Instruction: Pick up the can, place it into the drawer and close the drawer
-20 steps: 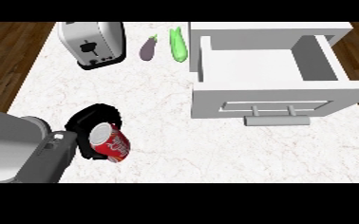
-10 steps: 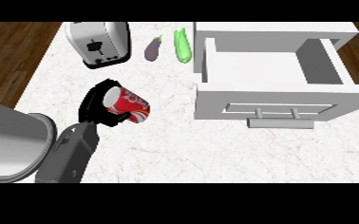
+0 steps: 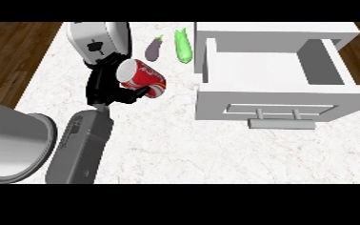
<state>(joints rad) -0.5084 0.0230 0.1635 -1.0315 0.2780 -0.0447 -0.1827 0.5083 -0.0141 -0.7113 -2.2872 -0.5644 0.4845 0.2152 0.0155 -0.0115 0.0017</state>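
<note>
A red can [image 3: 145, 78] with a white top lies tilted in my left hand [image 3: 105, 83], whose black fingers and thumb are curled round it. The hand holds it above the white counter [image 3: 175, 148], left of the open white drawer [image 3: 271, 69] and just in front of the toaster. The drawer's inside is bare, and its front panel with the handle [image 3: 281, 123] faces me. My grey left forearm [image 3: 81, 148] comes in from the lower left. My right hand does not show.
A silver toaster [image 3: 98, 40] stands at the back left. A purple eggplant [image 3: 153, 48] and a green vegetable [image 3: 183, 45] lie between the toaster and the drawer. Dark wooden floor [image 3: 21, 57] borders the counter's left edge.
My left hand has carried the can away from me and to the right, from the counter's near left toward the toaster and drawer. The can has tipped further onto its side.
</note>
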